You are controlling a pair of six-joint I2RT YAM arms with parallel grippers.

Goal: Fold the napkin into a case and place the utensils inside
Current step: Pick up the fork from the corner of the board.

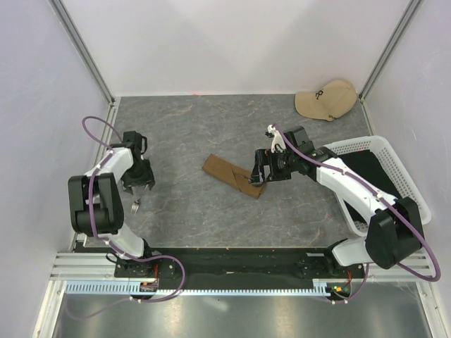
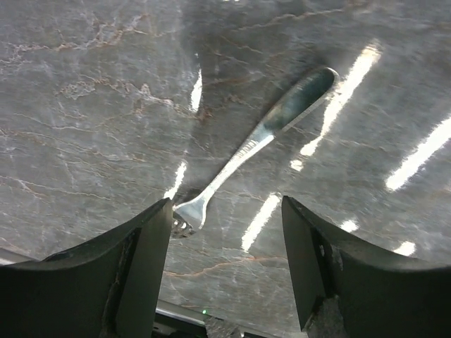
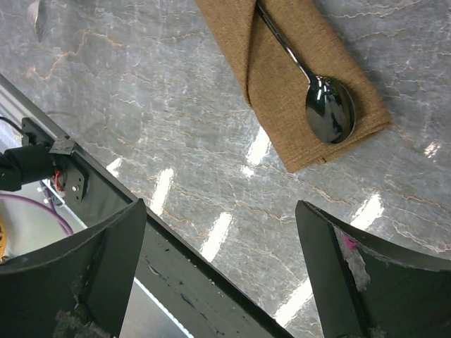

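My left gripper [image 2: 227,208] hangs wide open and empty over the silver fork [image 2: 261,141], which lies flat on the grey marbled table [image 2: 84,105], its tines just beside one finger. My right gripper [image 3: 220,211] is spread open too, holding nothing (the folded olive-brown napkin case [image 3: 278,120] lies nearby, a spoon [image 3: 330,109] resting on it along the fold)

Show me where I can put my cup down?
Bare table lies beyond the napkin, left of the cap, and in front of the napkin, right of the fork. The right side is crowded by the basket.
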